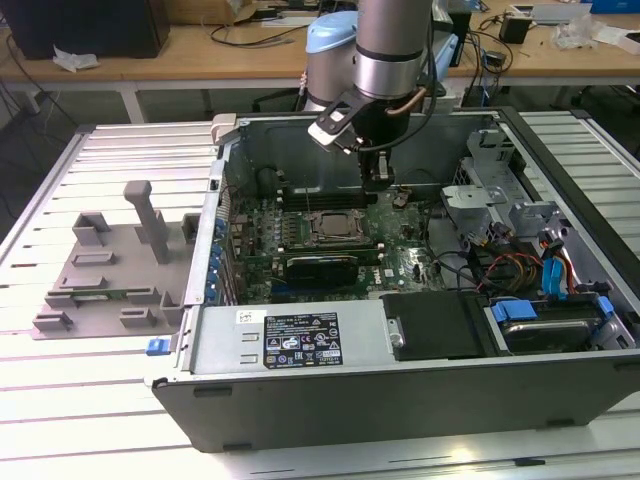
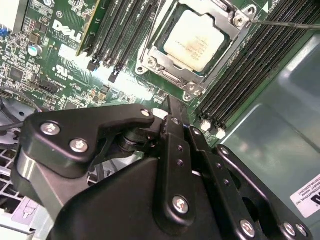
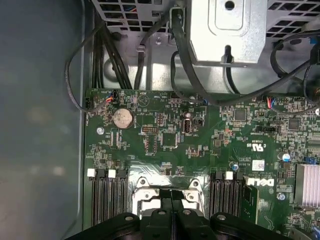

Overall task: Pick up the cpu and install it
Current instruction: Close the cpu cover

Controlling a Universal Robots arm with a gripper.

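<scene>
I see the cpu (image 2: 192, 40) lying in its socket frame (image 2: 150, 56) on the motherboard (image 2: 55, 60), clear of my gripper (image 3: 171, 194), whose jaws are pressed together on nothing (hovering just beside the socket).

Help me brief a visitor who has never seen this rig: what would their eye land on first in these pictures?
First, the open computer case in the middle of the exterior view, its green motherboard exposed, with the arm's black gripper hanging over the board. In the second wrist view, the shiny cpu sits inside its metal socket frame. A grey plastic tray lies on the exterior view's left.
</scene>
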